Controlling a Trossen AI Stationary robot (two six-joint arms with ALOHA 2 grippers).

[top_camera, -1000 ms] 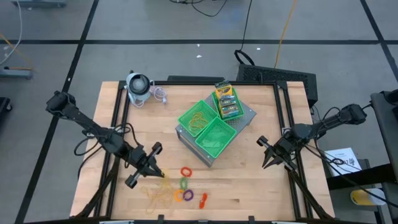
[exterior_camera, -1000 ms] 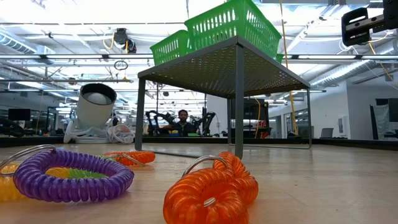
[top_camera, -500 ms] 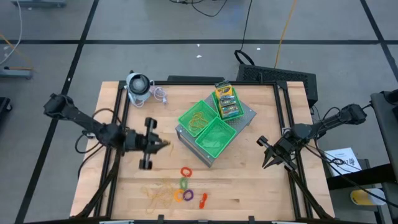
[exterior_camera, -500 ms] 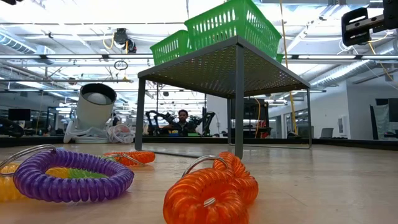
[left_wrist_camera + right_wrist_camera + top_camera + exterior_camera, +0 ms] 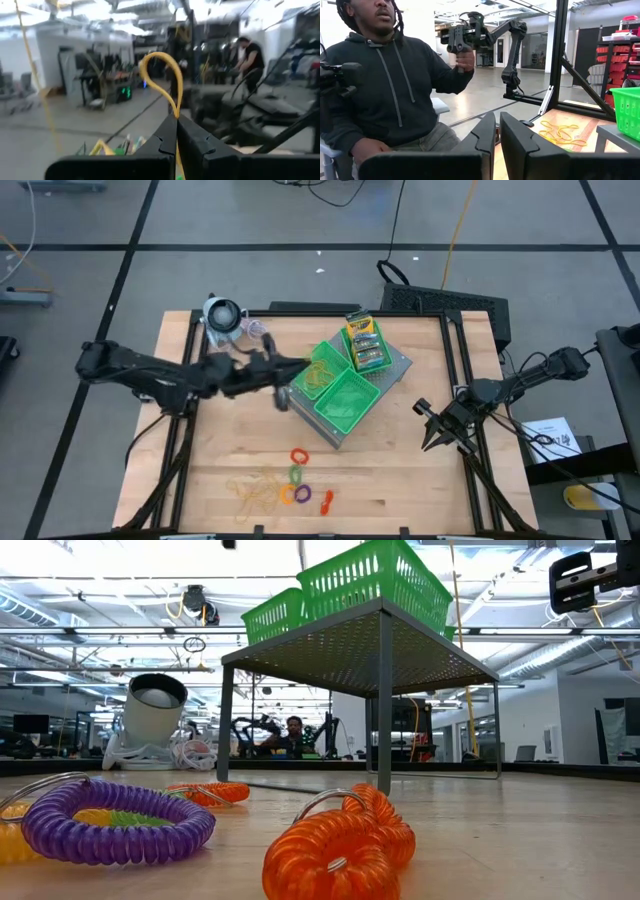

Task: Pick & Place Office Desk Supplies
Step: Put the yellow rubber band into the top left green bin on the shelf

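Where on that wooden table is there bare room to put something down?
Bare wood lies between the green trays and the right gripper, and in the near corner right of the coil rings. It is crowded around the rubber bands, and where the left gripper reaches the trays.

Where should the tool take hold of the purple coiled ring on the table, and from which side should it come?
Grip the purple coiled ring across one arc of its coil, coming from straight above: it lies flat on the table, and its open centre gives room for one finger.
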